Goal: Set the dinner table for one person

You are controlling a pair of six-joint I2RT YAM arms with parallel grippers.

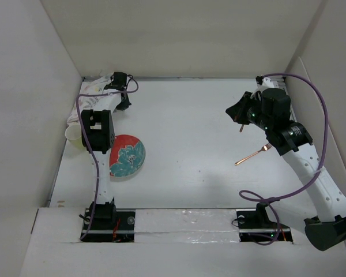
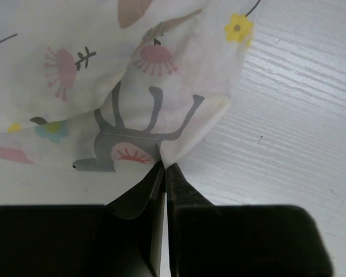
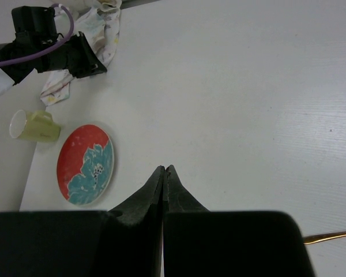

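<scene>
White walls point(image 1: 179, 34) box the dinner table point(image 1: 196, 127); at its far-left corner the left gripper point(image 2: 164, 167) pinches a cloth point(image 2: 75, 75); right gripper point(image 3: 164, 168) closed by the right edge.

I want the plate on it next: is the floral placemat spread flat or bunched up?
Bunched up. The placemat lies crumpled in the far left corner, its folds overlapping.

**Matt white, soft cloth, copper glint**

The dinner table point(image 1: 190, 127) is matt white, finely grained up close. At its far left corner the placemat point(image 2: 104, 69) is thin printed cloth, creased and soft. The plate point(image 1: 127, 157) near the left edge looks smooth and glazed; the cup point(image 3: 34, 126) beside it smooth, pale. The fork point(image 1: 252, 156) toward the right edge is shiny copper-toned metal.
</scene>
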